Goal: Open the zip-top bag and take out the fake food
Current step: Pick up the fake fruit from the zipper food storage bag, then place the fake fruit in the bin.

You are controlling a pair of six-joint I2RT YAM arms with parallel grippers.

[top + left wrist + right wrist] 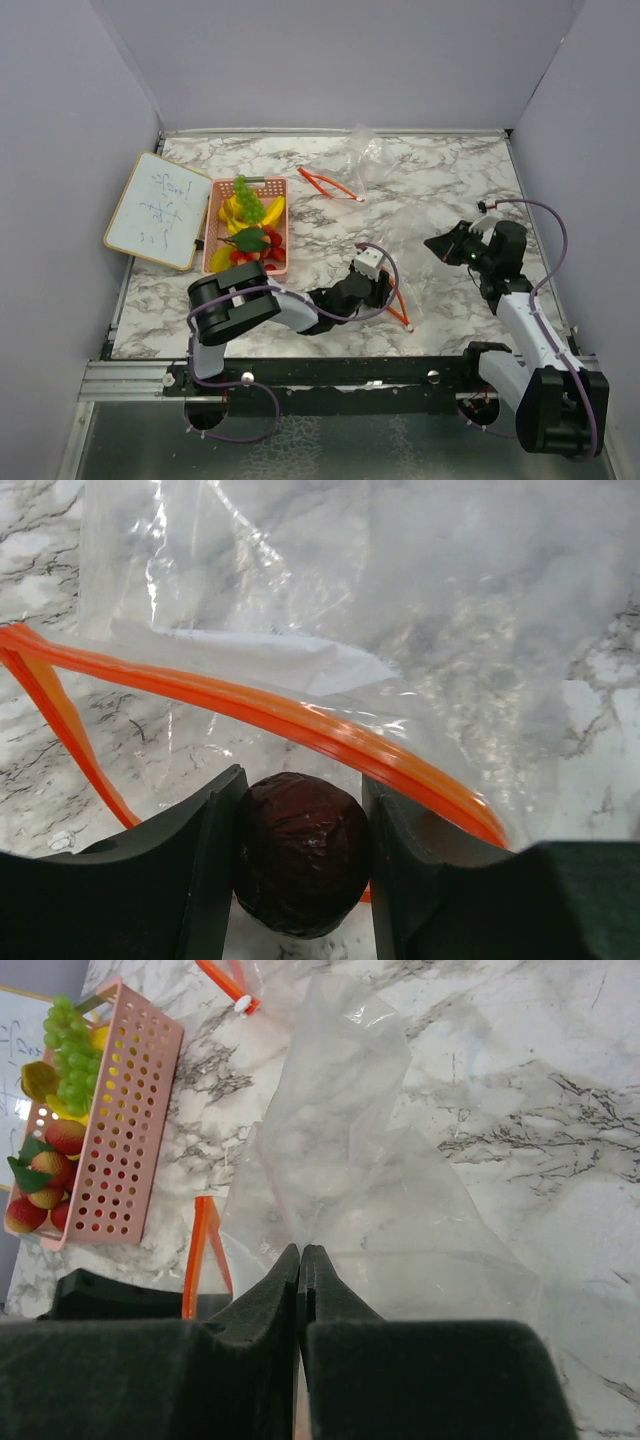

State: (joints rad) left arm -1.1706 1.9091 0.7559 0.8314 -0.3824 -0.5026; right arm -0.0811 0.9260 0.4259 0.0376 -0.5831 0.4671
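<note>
The clear zip-top bag (415, 268) lies at the table's middle front, its orange zip (300, 725) gaping open. At the bag's mouth my left gripper (300, 865) is shut on a dark purple round piece of fake food (300, 850), just above the marble. On the bag's far side my right gripper (301, 1255) is shut, pinching the bag's film (370, 1190) and holding it raised. More fake food lies in the pink basket (215, 235): green grapes (70, 1060), strawberries (50, 1150) and yellow pieces (232, 208).
A second clear bag (362, 150) with an orange zip (330, 185) lies at the back. A small whiteboard (158, 210) leans left of the basket. White walls close in the marble table (450, 170) on three sides.
</note>
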